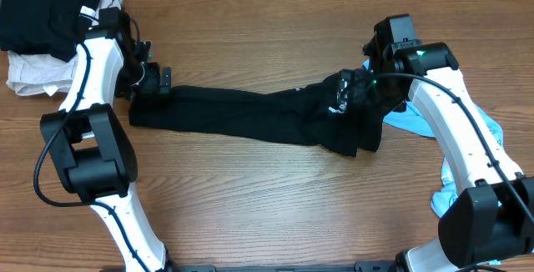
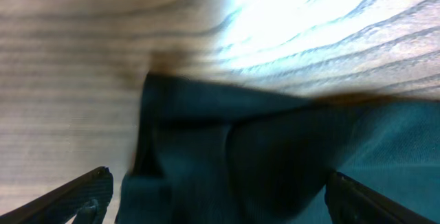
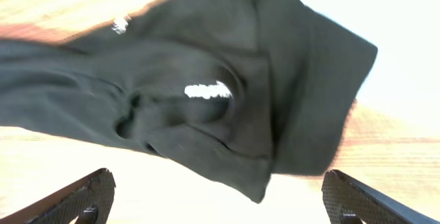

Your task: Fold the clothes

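A black garment (image 1: 250,115) lies stretched in a long band across the middle of the table. My left gripper (image 1: 154,82) is open at its left end, jaws straddling the cloth edge, which fills much of the lower part of the left wrist view (image 2: 261,155). My right gripper (image 1: 367,84) is open above the bunched right end, where a small white label shows (image 1: 340,107). In the right wrist view the black cloth (image 3: 227,93) with its white tag (image 3: 206,91) lies just beyond the open jaws (image 3: 220,200), with nothing between them.
A pile of black and white clothes (image 1: 46,26) sits at the back left corner. A light blue garment (image 1: 467,138) lies at the right under my right arm. Bare wood table (image 1: 275,205) lies in front of the garment.
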Motion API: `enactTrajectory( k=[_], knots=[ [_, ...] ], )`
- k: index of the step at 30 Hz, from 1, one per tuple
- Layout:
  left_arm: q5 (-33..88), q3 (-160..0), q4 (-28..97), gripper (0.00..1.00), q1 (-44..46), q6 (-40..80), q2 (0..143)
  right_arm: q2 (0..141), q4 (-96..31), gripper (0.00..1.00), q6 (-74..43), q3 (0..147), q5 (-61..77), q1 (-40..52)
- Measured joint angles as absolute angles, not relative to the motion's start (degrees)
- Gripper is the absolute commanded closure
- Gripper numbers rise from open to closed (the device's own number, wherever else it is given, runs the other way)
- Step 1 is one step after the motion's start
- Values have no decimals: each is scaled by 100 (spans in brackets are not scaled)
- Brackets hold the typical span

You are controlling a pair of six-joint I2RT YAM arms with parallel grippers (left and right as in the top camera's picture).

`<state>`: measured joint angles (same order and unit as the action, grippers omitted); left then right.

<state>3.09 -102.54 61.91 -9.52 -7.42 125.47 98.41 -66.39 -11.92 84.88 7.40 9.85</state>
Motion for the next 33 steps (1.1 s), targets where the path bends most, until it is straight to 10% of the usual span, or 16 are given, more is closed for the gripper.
enactTrajectory(
  k=[9, 14, 33],
  knots=[
    [412, -10269, 6320, 17, -952, -1092, 13056, 9841, -6838, 0, -1190, 8488, 543, 985],
    [434, -10322, 6539, 93, -978, -1114, 13111, 9841, -6840, 3, -1197, 8488, 517, 985],
    [246, -12809, 8729, 96, -1352, -639, 13251, 9841, -6805, 4, -1199, 8488, 513, 985]
  ],
)
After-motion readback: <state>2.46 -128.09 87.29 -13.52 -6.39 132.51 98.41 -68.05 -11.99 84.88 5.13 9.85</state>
